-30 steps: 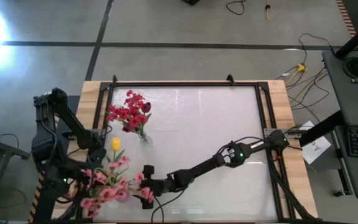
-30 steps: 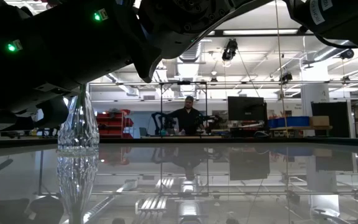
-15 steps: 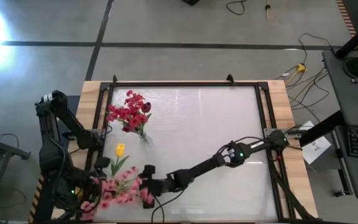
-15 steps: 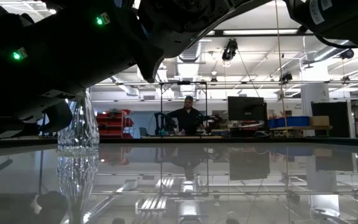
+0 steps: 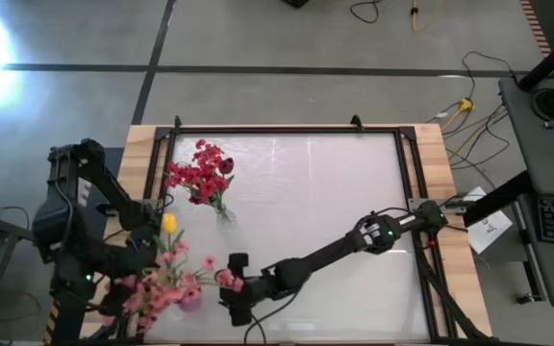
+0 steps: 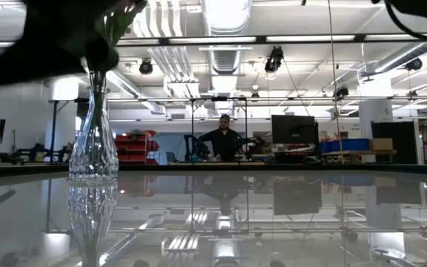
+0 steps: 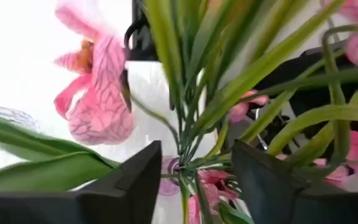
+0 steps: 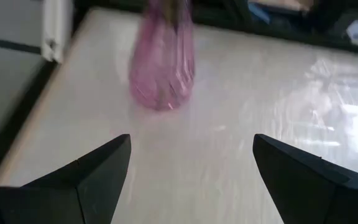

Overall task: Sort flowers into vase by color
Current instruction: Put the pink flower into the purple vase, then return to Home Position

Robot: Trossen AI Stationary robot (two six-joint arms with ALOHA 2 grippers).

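pink vase: my landmark, holding the pink flowers and a yellow tulip.
left end effector: i see it spread around their stems above the vase, apparently letting go.
right end effector: spread wide just beside the vase, maybe to steady it.
red flowers: in the clear vase, well apart.

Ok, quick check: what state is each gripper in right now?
Left gripper: open, fingers either side of the pink flowers' stems, not clamped.
Right gripper: open, empty, facing the pink vase.

No lettering, label, brand mark, number or sign is legible in any view, on the bench or beyond.
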